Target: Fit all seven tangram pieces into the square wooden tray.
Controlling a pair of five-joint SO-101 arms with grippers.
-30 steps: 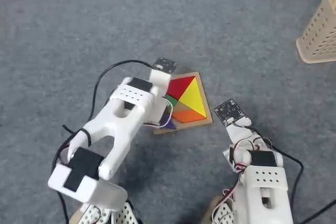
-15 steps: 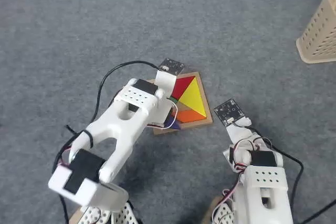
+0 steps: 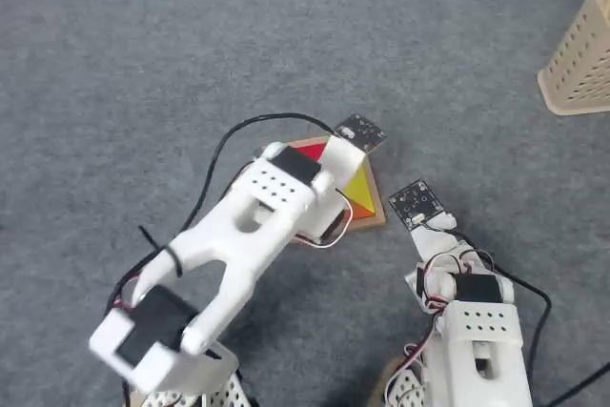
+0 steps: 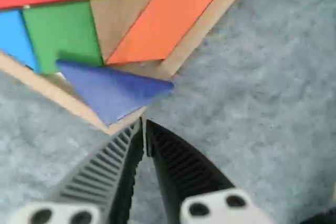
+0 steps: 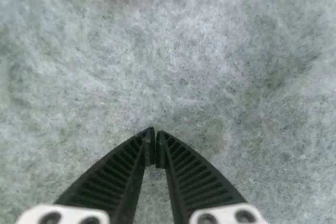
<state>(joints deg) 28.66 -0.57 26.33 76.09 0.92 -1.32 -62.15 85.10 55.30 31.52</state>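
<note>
One blue-violet wooden triangle [image 4: 113,90] lies crooked over the rim of the square wooden tray [image 4: 202,24], near the middle of the grey bench [image 3: 114,73], beside a bare triangular gap [image 4: 118,24] in the tray floor. The left claw [image 4: 143,127] is closed on nothing, tips just beside that triangle, I think so that it can push the piece in. The right claw [image 5: 154,145] is closed and empty over the bench, apart from the tray.

Soft, even, fairly bright light spreads over the grey carpet [image 3: 114,73], and shadows stay short and faint. In the left wrist view the blue triangle [image 4: 113,90] lays a thin dark shadow along the wooden tray [image 4: 202,27] rim beneath it.
</note>
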